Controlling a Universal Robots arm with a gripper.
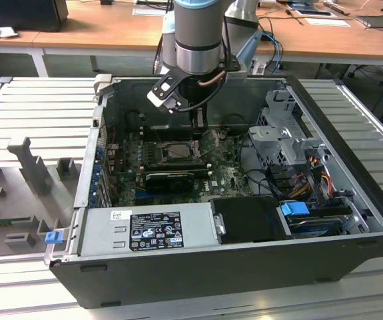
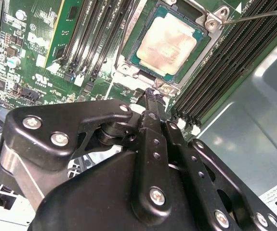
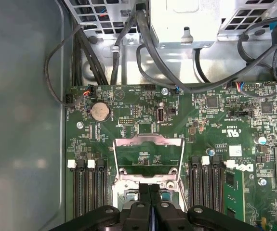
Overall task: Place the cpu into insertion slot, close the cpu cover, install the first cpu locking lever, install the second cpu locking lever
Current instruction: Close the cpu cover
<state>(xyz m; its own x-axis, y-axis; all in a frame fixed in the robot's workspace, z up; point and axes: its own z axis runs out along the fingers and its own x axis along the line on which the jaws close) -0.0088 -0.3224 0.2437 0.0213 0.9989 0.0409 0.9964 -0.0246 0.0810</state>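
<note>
Shows chip (image 2: 169,43) seated in socket (image 2: 133,57) near middle of green board (image 3: 210,120), cover (image 3: 148,139) flipped open past socket's edge. Finds gripper (image 2: 152,96) pinched together, empty, tip just beside socket corner. Risks slipping off thin cover rim, or gouging chip by dipping too low.

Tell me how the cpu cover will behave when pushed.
The cover is a thin metal frame with a big window, so probably light and slightly springy. It seems hinged by the hand, so a push would likely swing it, not slide it.
</note>
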